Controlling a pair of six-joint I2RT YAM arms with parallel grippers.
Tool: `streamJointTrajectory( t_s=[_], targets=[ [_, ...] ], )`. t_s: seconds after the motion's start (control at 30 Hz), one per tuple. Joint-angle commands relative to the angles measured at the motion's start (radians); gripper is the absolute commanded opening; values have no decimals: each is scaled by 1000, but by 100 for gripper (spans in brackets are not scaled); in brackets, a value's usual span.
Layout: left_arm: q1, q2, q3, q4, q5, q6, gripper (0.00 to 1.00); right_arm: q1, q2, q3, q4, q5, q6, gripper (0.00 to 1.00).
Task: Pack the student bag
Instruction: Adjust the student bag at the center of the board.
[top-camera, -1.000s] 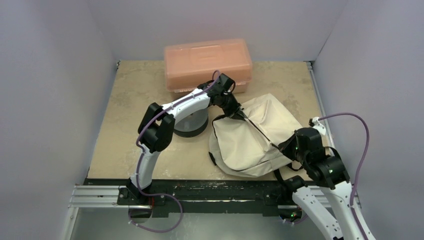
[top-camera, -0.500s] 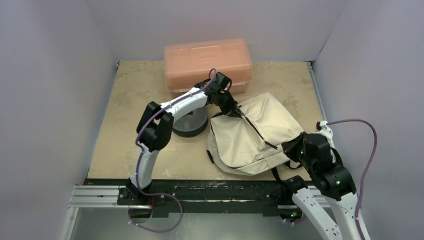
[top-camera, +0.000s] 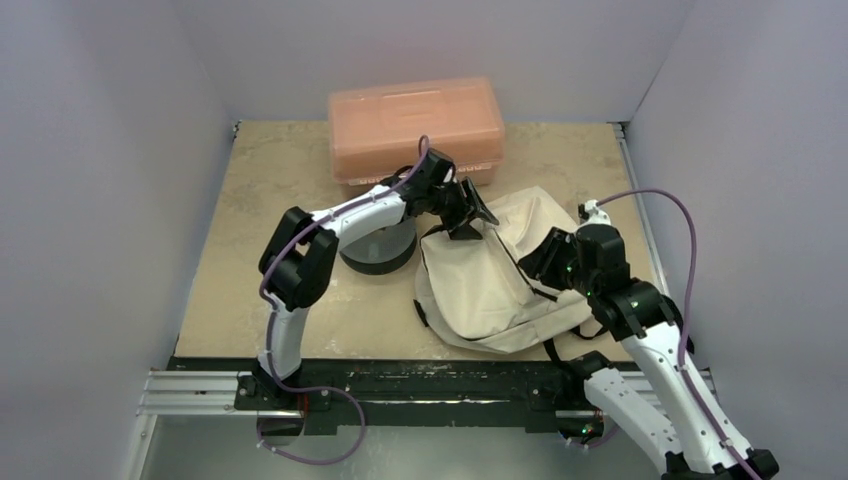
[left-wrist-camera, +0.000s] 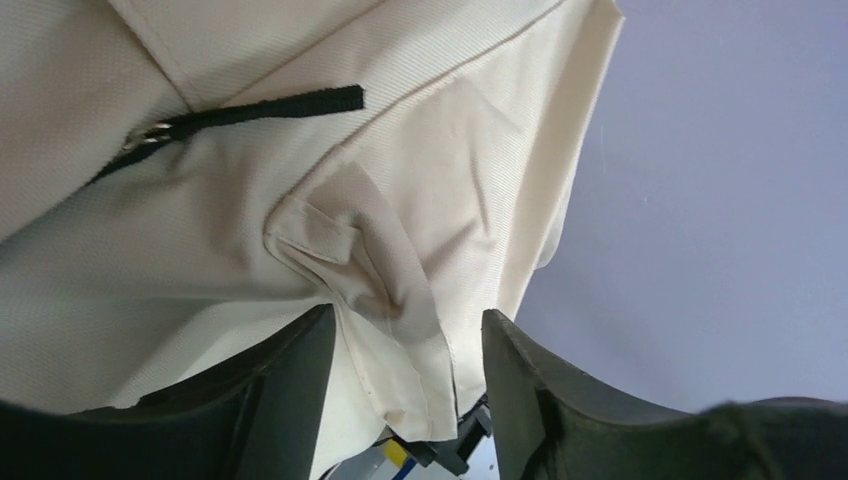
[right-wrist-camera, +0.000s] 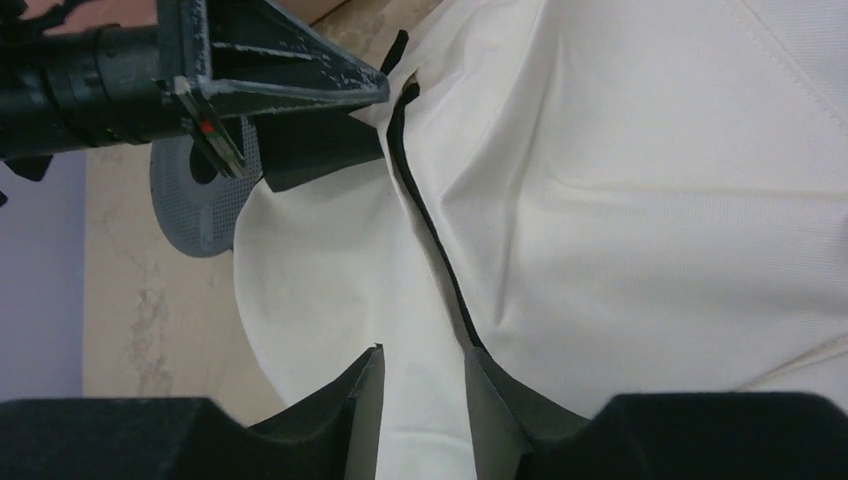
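At the bag's (top-camera: 500, 275) far edge my left gripper (left-wrist-camera: 410, 375) lets go of the cloth; right gripper (right-wrist-camera: 422, 385), narrowly parted, should clamp the zip line (right-wrist-camera: 432, 255) squarely.

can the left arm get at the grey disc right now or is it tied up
Probably yes. The left gripper is opening over a fold of the student bag; the grey disc lies uncovered under that arm.

One student bag (top-camera: 500, 270), one pink box (top-camera: 415, 125), one grey disc (top-camera: 380, 250).
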Motion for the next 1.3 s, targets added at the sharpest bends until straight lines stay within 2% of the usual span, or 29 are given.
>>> streamJointTrajectory(
  t_s=[0.0, 0.07, 0.23, 0.37, 0.47, 0.6, 0.73, 0.83, 0.97, 1.17, 1.27],
  targets=[
    [12, -127, -23, 149, 35, 77, 58, -2, -12, -86, 59, -70, 0, 34],
    [12, -148, -26, 179, 54, 93, 61, -2, -24, -142, 48, -25, 35, 31],
    [11, -223, -48, 235, 121, 137, 65, -2, 3, -250, 57, 58, 179, 31],
    [11, -305, -56, 222, 200, 223, 66, -1, 32, -215, 16, 160, 197, 34],
    [11, -401, -86, 169, 211, 325, 70, -2, 8, -158, 22, 194, 153, 43],
    [14, -513, -121, 57, 205, 461, 73, -2, -16, -162, 172, 73, 72, 61],
    [18, -593, -187, 9, 198, 522, 73, -2, 65, -91, 260, 16, -16, 75],
    [19, -626, -239, -20, 192, 552, 74, -1, 152, -28, 286, 4, -66, 78],
    [19, -652, -335, -57, 148, 571, 74, -3, 232, -6, 313, 61, -90, 78],
    [17, -664, -520, -31, 126, 567, 74, -12, 250, -88, 328, 133, -32, 81],
    [16, -617, -584, -12, 121, 569, 74, -37, 246, -125, 318, 136, 1, 82]
  ],
)
